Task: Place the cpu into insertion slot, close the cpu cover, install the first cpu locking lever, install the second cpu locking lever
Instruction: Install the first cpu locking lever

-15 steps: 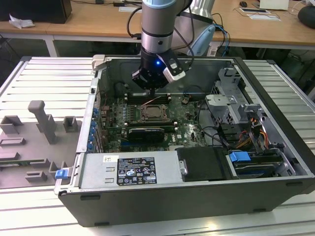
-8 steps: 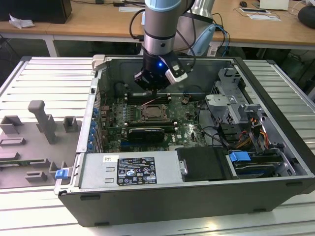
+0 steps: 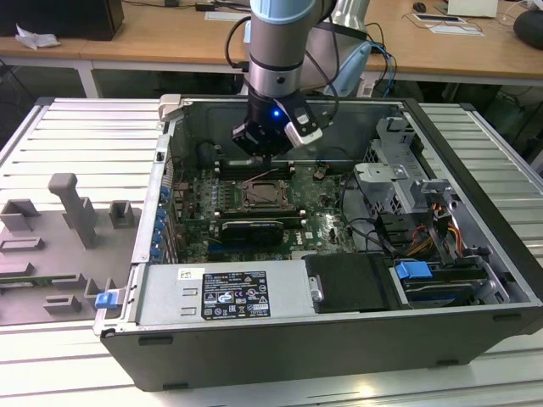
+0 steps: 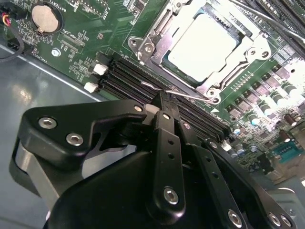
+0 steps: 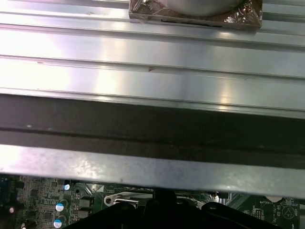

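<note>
Open grey metal computer case (image 3: 475,212) holds a green motherboard (image 3: 327,229). In its socket sits the flat silvery-beige square cpu (image 4: 205,45), framed by the thin silver metal cpu cover (image 4: 255,47), lying closed. Black gripper (image 4: 164,102) — fingers clenched together at a thin wire lever (image 4: 183,95) beside the socket.

Your exterior view looks down from in front of open computer case (image 3: 339,280) — whole scene, far off. Both wrist views sit close above motherboard (image 4: 86,43) — shared: a strip of motherboard, gripper's black body.
</note>
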